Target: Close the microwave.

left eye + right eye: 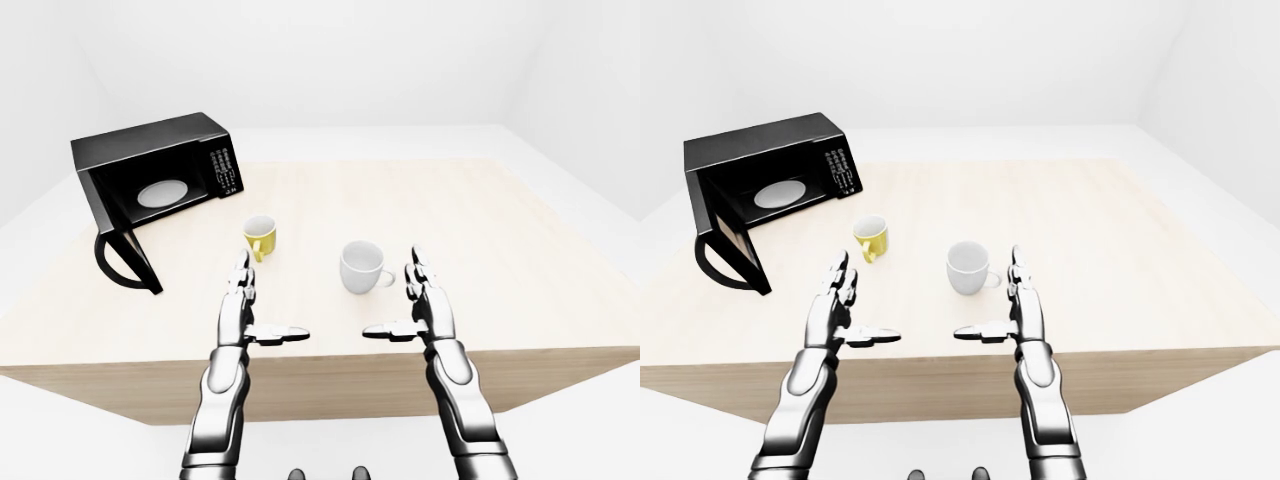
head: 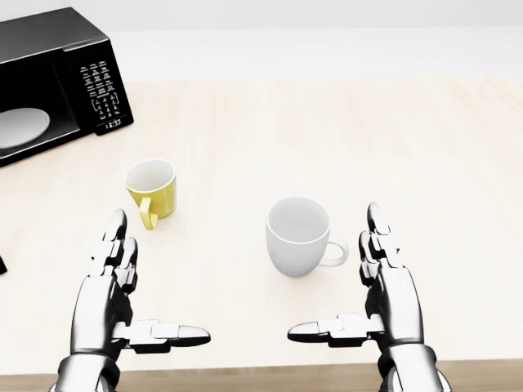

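The microwave (image 1: 150,180) door (image 1: 125,262) is swung out up-left of the left hand (image 1: 243,310), the nearer one; both hands, right hand (image 1: 425,305) included, are held spread, empty.

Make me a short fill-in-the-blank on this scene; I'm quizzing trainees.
1. The microwave door stands ____.
2. The mug nearer the microwave is ____ in colour.
3. Both hands, left and right, hold ____.
4. The white mug has its handle toward the view's ____.

Missing words: open; yellow; nothing; right

Pale wooden table (image 1: 520,230) carries open microwave (image 1: 150,180), yellow mug (image 1: 260,237), white mug (image 1: 362,266)
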Controlling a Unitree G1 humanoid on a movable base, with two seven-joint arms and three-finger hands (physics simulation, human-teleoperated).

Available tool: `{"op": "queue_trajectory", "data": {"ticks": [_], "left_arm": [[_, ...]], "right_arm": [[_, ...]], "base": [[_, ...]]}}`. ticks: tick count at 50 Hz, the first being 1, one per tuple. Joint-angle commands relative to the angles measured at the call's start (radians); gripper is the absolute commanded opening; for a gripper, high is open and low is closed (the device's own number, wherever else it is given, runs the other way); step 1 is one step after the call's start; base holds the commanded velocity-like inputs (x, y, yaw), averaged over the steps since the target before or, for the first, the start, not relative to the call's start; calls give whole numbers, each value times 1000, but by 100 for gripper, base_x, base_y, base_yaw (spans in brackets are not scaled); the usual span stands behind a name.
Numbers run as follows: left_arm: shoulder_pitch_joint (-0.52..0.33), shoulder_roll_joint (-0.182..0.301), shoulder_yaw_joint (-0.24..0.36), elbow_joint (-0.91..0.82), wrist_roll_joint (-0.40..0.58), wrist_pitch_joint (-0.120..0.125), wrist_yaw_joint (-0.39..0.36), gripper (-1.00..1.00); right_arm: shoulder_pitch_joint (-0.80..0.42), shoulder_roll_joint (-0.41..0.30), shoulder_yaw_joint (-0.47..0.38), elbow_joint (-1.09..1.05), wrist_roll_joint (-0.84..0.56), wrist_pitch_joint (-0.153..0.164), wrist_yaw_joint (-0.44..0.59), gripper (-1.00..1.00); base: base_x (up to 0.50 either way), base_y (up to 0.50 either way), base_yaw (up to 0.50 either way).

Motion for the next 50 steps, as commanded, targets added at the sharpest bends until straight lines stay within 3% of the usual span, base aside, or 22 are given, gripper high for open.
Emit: {"op": "queue_trajectory", "data": {"ticks": [1,28,38,43,45,47,48,50], "left_arm": [[-2,12,23,3,-10,0,-23,100],[8,10,19,-13,-11,5,-26,100],[43,8,17,-92,-16,29,-34,100],[110,3,6,-215,-17,54,-44,100],[144,0,0,-253,-16,44,-50,100],[160,-1,-2,-293,-19,57,-54,100],[185,-1,-4,-354,-23,79,-58,100],[206,-2,-1,-399,-27,87,-63,100]], "right_arm": [[1,-12,-24,-3,17,-1,28,100],[7,-10,-20,-13,14,2,27,100],[21,-10,-18,-51,8,20,27,100],[63,-6,-11,-149,-1,52,26,100],[78,-4,-7,-185,-3,66,28,100],[89,-3,-5,-212,-4,74,30,100],[107,-2,0,-255,-12,81,26,100],[124,0,3,-295,-11,89,30,100]], "base": [[0,0,0],[0,0,0],[0,0,0],[0,0,0],[0,0,0],[0,0,0],[0,0,0],[0,0,0]]}}
